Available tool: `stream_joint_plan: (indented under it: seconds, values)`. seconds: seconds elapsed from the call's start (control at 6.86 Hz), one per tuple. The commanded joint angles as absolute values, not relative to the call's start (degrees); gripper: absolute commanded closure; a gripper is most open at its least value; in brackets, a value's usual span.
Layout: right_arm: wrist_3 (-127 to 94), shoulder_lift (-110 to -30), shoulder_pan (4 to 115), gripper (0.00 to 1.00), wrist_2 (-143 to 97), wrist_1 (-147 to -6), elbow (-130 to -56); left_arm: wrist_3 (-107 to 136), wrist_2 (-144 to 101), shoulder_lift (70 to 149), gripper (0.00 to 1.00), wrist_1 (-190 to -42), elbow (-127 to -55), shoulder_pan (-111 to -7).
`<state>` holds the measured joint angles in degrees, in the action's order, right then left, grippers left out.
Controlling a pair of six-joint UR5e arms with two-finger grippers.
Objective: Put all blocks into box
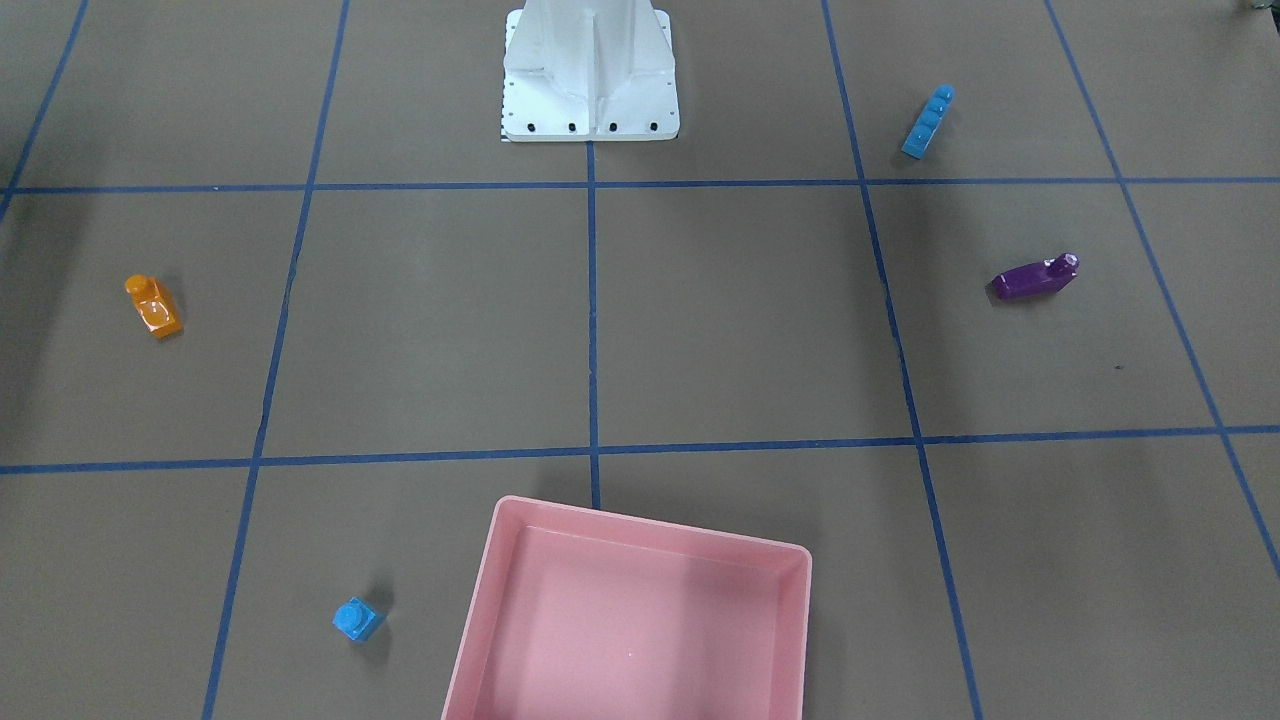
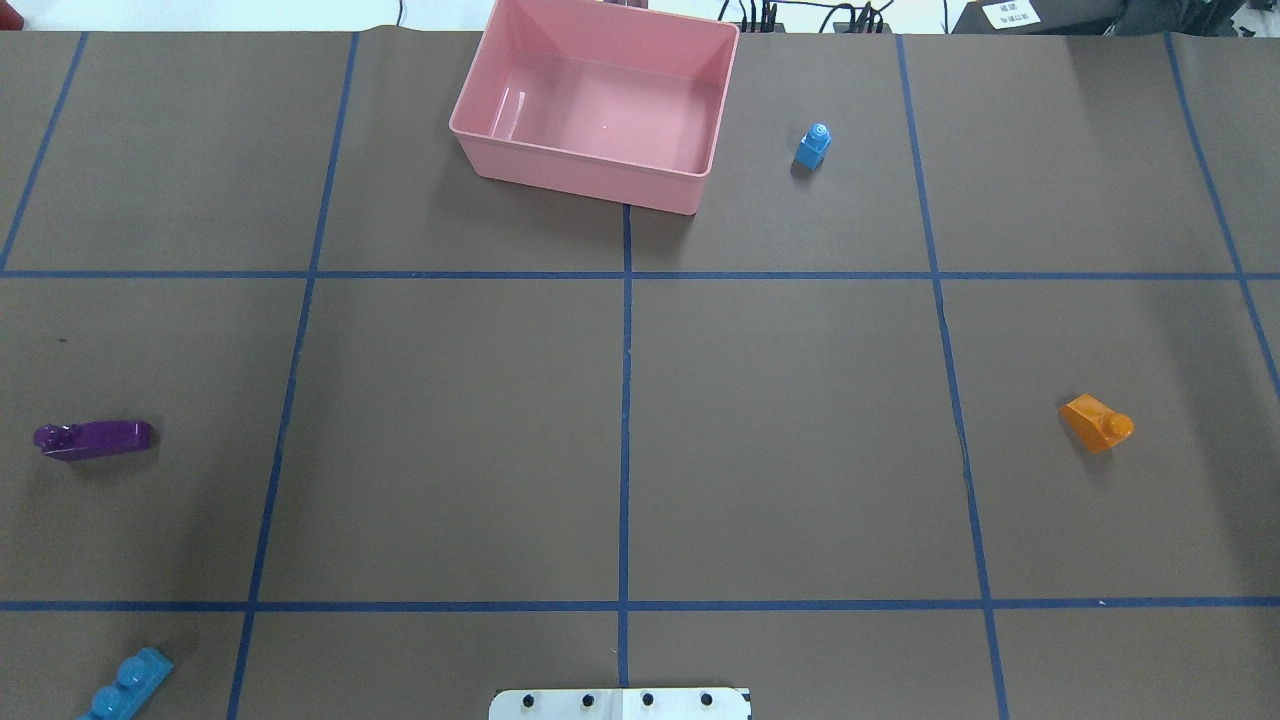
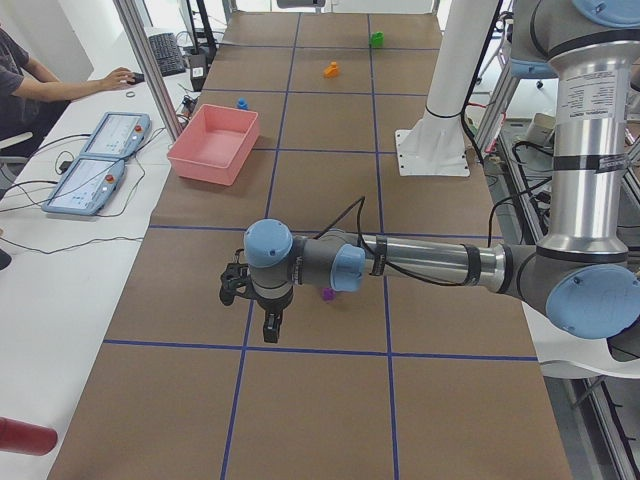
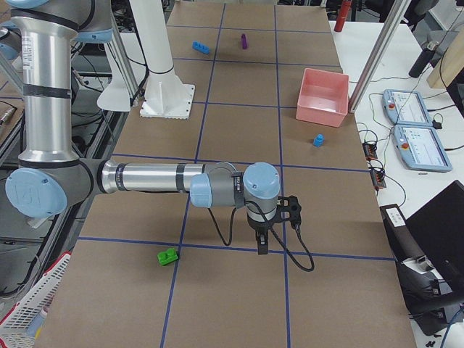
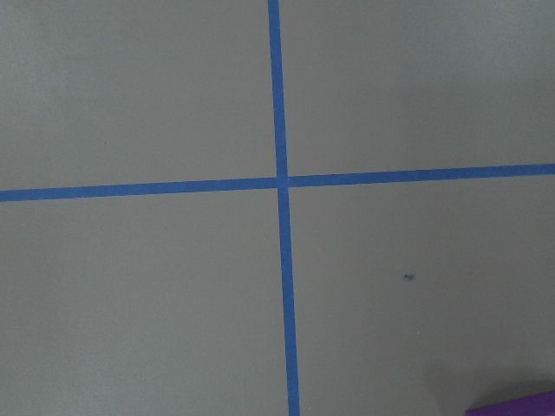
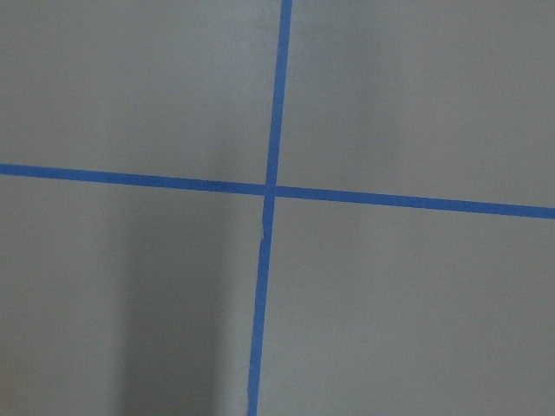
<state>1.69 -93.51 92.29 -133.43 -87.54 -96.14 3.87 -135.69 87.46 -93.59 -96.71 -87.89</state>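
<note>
Overhead exterior: found box [image 2: 590,185] empty at far edge, orange block [image 2: 1097,424] and purple block [image 2: 95,438] lying well outside, judged light, rigid, slick, best pinched across flat sides; could not judge left gripper [image 3: 270,332] or right gripper [image 4: 261,245] as spread or pressed together.

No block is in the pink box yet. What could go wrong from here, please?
1. The green block lies far from the box, on the robot's right, and neither the overhead nor the front view shows it, so it may be missed.
2. The purple block seems to lie on its side and looks glossy. The left pincer might slip on it.
3. The small blue cube sits close to the box. A pincer reaching for it could bump the wall.
</note>
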Motion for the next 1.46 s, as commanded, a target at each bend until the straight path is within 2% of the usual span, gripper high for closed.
stream_joint_plan:
  seconds: [0.0, 0.15, 0.44, 0.73, 0.87, 1.31]
  values:
    - [1.6, -93.3, 92.3, 0.0, -133.9, -87.5, -96.4, 3.9, -135.6, 87.5, 0.0, -93.8, -96.9, -87.9]
    - [1.6, -92.6, 91.4, 0.0, -134.9, -87.5, -98.2, 4.1, -135.5, 88.2, 0.0, -93.7, -97.4, -87.9]
    - [0.1, -90.2, 82.6, 0.0, -134.5, -79.2, -99.0, 4.4, -135.4, 89.1, 0.0, -94.8, -98.2, -87.1]
    - [-6.6, -84.3, 76.6, 0.0, -134.7, -79.5, -99.2, 4.6, -136.0, 90.2, 0.0, -98.8, -98.2, -86.0]
    - [-9.8, -84.4, 71.5, 0.0, -134.5, -78.8, -100.0, 4.5, -135.9, 90.6, 0.0, -101.3, -97.7, -86.0]
    - [-29.7, -86.6, 56.2, 0.0, -125.7, -58.9, -100.0, 4.6, -135.7, 91.1, 0.0, -101.7, -96.7, -84.7]
